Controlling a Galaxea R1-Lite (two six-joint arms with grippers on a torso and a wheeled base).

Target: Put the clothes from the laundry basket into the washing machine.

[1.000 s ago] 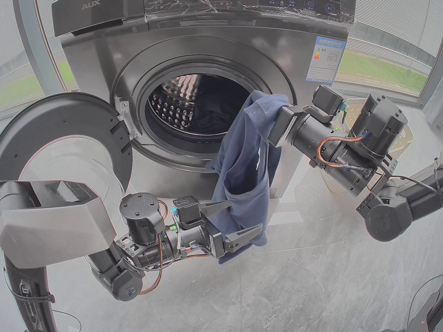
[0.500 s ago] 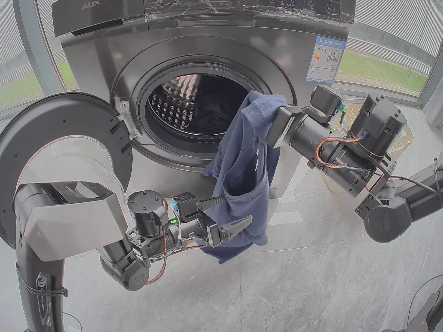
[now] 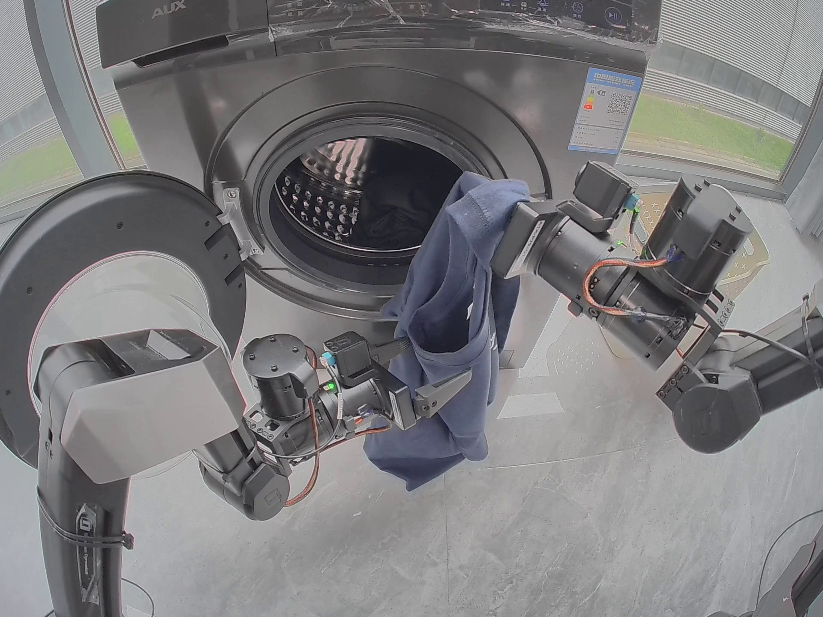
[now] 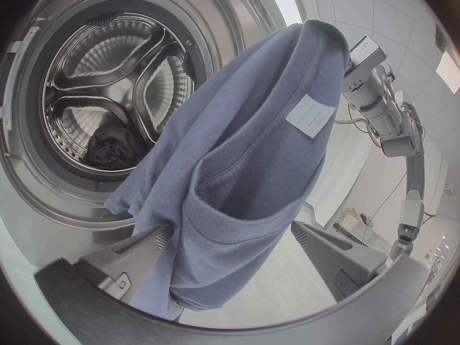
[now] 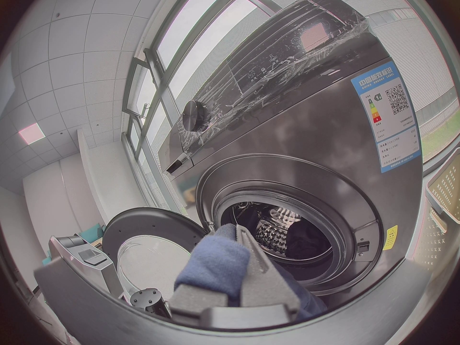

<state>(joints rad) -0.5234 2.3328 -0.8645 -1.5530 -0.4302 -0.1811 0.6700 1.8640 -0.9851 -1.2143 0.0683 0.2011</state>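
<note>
In the head view, a navy blue T-shirt hangs before the drum opening of the grey metal front-loading washing machine, whose round door stands swung wide. The right gripper pinches the shirt's top at the opening's rim. The left gripper, lower before the machine, is spread around the shirt.

In the left wrist view, both spread fingers flank the shirt's lower fold. A black garment lies inside the machine's drum.

In the right wrist view, the fingers clamp blue cloth before the opening. A beige perforated laundry basket stands just beside the machine.
</note>
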